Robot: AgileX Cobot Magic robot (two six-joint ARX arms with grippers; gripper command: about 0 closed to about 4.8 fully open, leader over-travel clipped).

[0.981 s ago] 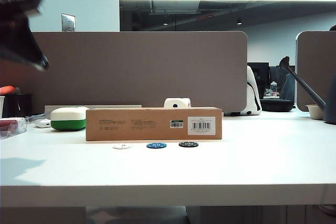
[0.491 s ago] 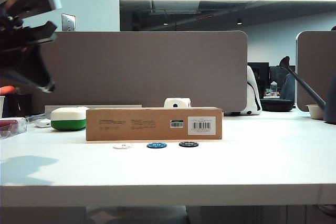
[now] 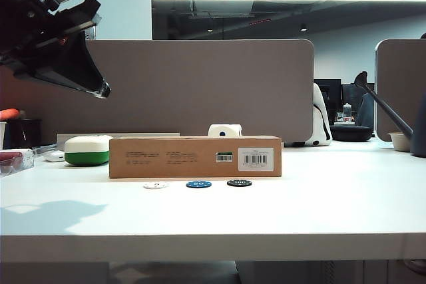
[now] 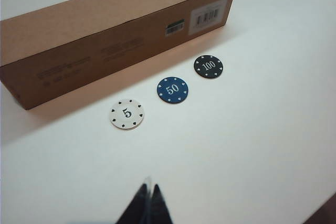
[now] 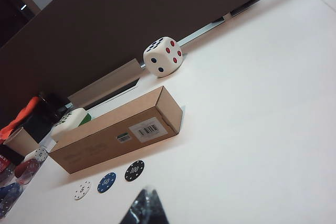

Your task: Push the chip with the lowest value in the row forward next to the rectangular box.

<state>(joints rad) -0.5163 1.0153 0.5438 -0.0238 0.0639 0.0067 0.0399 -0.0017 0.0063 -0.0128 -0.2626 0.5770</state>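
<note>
Left gripper point(image 3: 100, 88) moved inward | right gripper point(image 5: 147, 205) high | die point(image 5: 163, 56) behind box point(image 3: 195, 157)

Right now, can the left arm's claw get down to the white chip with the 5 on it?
Probably yes. The left claw hangs shut, high above the table, and nothing lies between it and the white chip, which has bare table on its near side.

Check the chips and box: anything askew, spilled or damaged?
Nothing stands out. White chip, blue chip and black chip lie flat in a line, apart from the intact box.
</note>
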